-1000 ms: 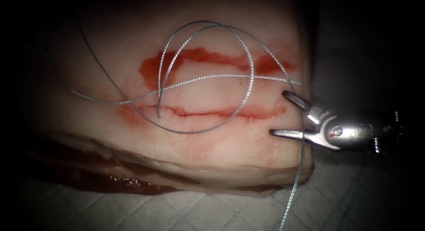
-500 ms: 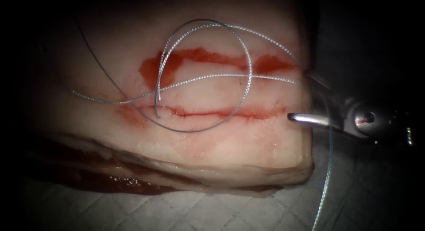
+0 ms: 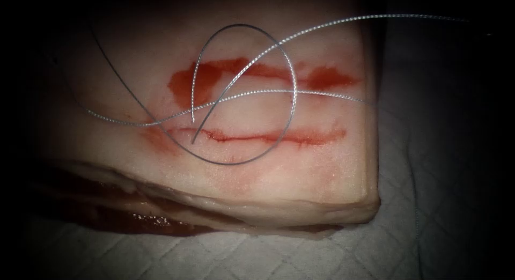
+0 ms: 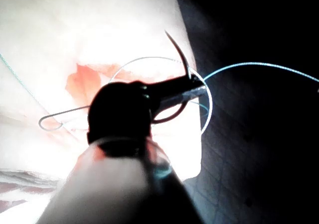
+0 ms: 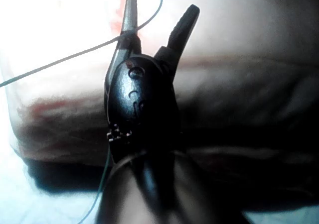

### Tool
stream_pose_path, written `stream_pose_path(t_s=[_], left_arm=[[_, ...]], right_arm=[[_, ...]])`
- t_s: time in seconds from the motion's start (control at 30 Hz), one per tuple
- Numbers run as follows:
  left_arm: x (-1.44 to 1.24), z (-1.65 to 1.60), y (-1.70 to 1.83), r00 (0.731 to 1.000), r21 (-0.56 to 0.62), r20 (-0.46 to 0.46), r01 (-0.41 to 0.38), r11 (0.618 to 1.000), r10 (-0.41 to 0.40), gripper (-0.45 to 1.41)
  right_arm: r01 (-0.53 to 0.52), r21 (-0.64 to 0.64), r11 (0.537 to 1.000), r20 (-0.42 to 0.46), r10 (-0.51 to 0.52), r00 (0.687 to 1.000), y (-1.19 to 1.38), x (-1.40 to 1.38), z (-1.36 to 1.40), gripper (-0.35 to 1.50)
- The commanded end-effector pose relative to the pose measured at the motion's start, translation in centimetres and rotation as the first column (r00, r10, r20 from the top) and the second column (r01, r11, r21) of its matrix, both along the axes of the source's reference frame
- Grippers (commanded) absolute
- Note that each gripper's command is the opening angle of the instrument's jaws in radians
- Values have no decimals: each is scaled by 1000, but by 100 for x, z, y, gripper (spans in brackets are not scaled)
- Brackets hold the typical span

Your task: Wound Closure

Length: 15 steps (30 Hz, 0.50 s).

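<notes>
We saw the tissue (image 3: 225,167) as a pale block of pork belly on a quilted cloth (image 3: 322,253), with a thin red cut (image 3: 257,136) running across its top and a broader smear of red fluid (image 3: 214,76) above it. The thread (image 3: 252,95), grey and twisted, lay in a wide loop over both marks and passed into the tissue at the cut's left end; one strand rose off past the tissue's right edge.

In the left wrist view the needle (image 4: 180,59) appeared as a dark curved wire, held by the left tool (image 4: 192,90) partway along its curve. Its pointed end rose beyond the jaws and the rest curled back beneath them, clear of the tissue, which lay behind the tool. The jaws were clamped on it, and thread looped just past their tips.

In the right wrist view the right tool (image 5: 159,20) stood with its jaws spread wide, gripping nothing. A strand of thread crossed in front of one jaw; we could not tell whether it touched. The tissue lay behind the jaws.
</notes>
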State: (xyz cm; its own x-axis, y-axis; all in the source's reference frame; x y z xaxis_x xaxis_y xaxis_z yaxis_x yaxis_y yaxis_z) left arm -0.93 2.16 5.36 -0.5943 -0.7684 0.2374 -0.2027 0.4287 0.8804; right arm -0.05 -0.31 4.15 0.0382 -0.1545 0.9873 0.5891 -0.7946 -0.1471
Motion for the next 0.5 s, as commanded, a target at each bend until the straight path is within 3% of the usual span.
stream_pose_path(t_s=[0.03,0.23,0.5], left_arm=[[-5,4,1,1000,-1,1,0,1000,0,-45],[-5,4,1,1000,-1,1,0,1000,0,-45],[-5,4,1,1000,-1,1,0,1000,0,-45]], right_arm=[[-27,-2,1000,26,27,999,11,-24,15,143],[-194,-5,981,162,192,968,23,-69,52,121],[-100,-3,995,361,94,928,0,-75,113,118]])
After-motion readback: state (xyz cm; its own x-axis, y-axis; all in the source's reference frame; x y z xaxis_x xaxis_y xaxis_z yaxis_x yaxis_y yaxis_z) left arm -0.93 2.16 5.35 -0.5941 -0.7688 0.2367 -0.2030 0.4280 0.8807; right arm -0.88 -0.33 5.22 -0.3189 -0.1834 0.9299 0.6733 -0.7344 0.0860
